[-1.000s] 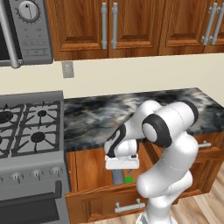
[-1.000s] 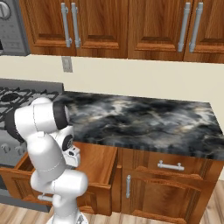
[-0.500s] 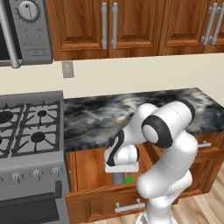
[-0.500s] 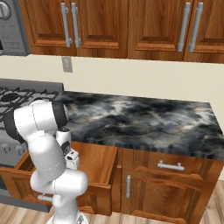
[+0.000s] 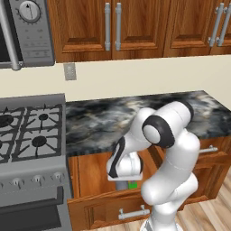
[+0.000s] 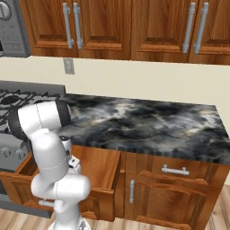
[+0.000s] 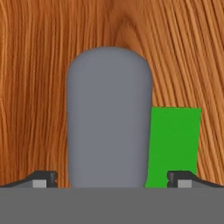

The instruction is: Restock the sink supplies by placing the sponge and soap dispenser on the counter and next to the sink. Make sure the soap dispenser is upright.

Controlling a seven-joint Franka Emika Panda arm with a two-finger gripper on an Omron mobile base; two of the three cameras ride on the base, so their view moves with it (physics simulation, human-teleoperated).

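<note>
The grey soap dispenser (image 7: 109,118) lies on its side on the wooden floor of an open drawer (image 5: 90,169), with the bright green sponge (image 7: 173,144) flat beside it. My gripper (image 7: 111,179) is open, hanging right over the bottle with one fingertip on each side and a small gap at each. From the left base view the hand is down inside the drawer, with a bit of the grey soap dispenser (image 5: 121,185) and the sponge (image 5: 132,185) showing beneath it. The black marbled counter (image 5: 99,119) runs above the drawer. The sink is out of view.
A gas stove (image 5: 29,131) stands left of the counter, with its control panel next to the drawer. Wooden wall cabinets (image 6: 134,27) hang above. A shut drawer and door (image 6: 173,179) are to the right of the open drawer (image 6: 101,164).
The hand has sunk lower into the open drawer, closer to the soap dispenser. The base and the scene have stayed put.
</note>
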